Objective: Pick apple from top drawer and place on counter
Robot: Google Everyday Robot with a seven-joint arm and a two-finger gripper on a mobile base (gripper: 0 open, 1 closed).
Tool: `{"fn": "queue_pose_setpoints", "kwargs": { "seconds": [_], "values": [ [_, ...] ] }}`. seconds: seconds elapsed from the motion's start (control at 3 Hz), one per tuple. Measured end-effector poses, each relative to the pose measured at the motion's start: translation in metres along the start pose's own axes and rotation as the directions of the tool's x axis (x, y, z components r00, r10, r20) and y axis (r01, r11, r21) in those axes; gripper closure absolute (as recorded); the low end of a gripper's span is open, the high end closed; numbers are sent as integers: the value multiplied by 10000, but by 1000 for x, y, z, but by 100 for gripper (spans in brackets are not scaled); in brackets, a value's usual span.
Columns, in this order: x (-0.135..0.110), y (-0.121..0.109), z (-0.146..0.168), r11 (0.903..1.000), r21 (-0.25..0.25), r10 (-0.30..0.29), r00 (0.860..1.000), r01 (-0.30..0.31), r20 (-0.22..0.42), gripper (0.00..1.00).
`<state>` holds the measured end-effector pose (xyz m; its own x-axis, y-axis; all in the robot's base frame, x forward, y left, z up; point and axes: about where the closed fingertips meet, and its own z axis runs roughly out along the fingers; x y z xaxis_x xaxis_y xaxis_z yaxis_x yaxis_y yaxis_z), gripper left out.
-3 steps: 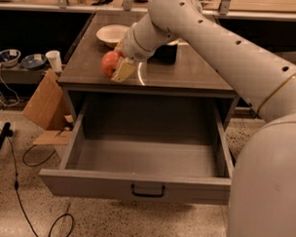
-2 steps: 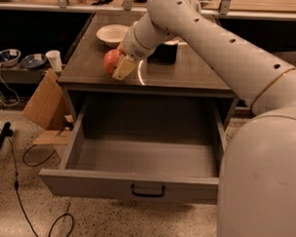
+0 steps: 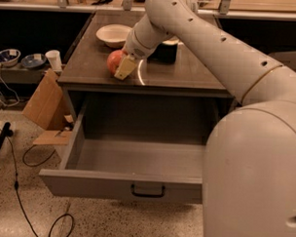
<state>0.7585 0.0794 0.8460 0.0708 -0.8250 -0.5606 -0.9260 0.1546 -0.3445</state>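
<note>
The red apple (image 3: 112,61) is at the front left of the dark wood-grain counter (image 3: 188,73), touching or just above its surface. My gripper (image 3: 119,66) reaches down from the right and is opening around the apple; one pale finger (image 3: 125,68) lies against the apple's right side and the other is hidden behind it. The top drawer (image 3: 121,185) is pulled fully open below the counter, with its dark handle (image 3: 148,190) at the front centre. The inside of the drawer shows nothing in it.
A white bowl (image 3: 113,34) sits behind the apple on the counter, and a dark box (image 3: 166,52) stands to its right under my arm. A cardboard piece (image 3: 44,102), cables, a cup (image 3: 54,59) and bowls lie to the left. My arm's bulk fills the right.
The gripper and apple have barely moved on the counter's front left. My arm's near body has shifted slightly in view.
</note>
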Motion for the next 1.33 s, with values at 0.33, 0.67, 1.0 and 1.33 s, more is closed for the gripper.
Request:
{"fn": "queue_pose_setpoints", "kwargs": {
  "seconds": [0.33,0.67,1.0,1.33],
  "values": [
    [2,-1,3,9999,-38,142,9999,-142,-34,52],
    [0,-1,3,9999,-68,103,9999,-103,2,29],
    [-3,-1,2,9999,-114,31,10000,-30,61,6],
    [-8,-1,-2,9998,-151,-131,9998,133,176,0]
  ]
}}
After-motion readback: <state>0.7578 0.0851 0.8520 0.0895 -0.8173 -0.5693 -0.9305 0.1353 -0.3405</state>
